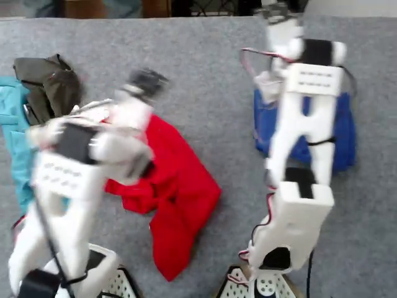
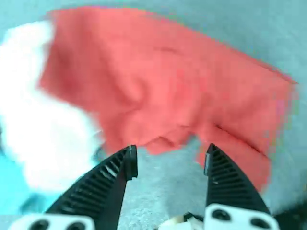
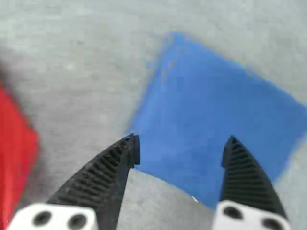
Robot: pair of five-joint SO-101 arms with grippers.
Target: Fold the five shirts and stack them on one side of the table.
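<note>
Left wrist view puts our left jaws, apart like the right jaws, over the crumpled red fabric shirt [image 2: 158, 91]; pinching bunched layers could skew our fold.

The table [image 1: 211, 74] is covered from edge to edge in a grey, felt-like cloth with a faintly mottled, fuzzy texture; the same grey cloth fills the ground in both wrist views; its far edge runs straight across the top of the high view. Beyond that edge stands a brown wooden piece [image 1: 80, 9], blurred; further along sits a dark lattice [image 1: 214, 6] of thin bars; at the far corner lies a pale surface [image 1: 353, 6], too indistinct to identify.
</note>
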